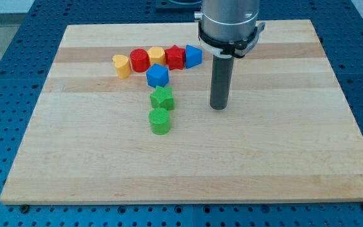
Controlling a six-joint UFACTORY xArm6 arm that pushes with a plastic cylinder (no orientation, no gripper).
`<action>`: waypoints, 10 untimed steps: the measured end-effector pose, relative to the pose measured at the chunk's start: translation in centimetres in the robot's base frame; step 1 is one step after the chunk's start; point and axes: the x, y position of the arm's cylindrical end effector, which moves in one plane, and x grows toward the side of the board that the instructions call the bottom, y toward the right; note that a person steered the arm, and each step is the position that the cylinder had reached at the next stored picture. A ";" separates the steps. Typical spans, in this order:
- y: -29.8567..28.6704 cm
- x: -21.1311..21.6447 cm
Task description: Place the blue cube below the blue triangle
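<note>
- Pale wooden board (282,164) on blue pegboard bench; no brand, label or writing readable anywhere.
- Arm ends in dark rod, no gripper, so nothing to open or close; my tip (218,107) rests on bare wood, well right of green star block (162,98), touching no block.
- Blue triangle block (193,56) at right end of top row.
- Blue cube (157,76) sits below-left of it, under row's middle. Judged: not yet done, needs pushing rightwards.

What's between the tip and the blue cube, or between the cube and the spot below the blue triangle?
Nothing visible. My tip stands right of the blue cube with bare board between. The spot below the blue triangle is also open.
</note>
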 end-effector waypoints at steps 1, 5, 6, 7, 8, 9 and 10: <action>-1.7 -1.2; -8.5 -5.8; -8.6 -5.8; -9.2 -2.4; -9.1 -0.2; -9.1 0.8; -10.9 0.6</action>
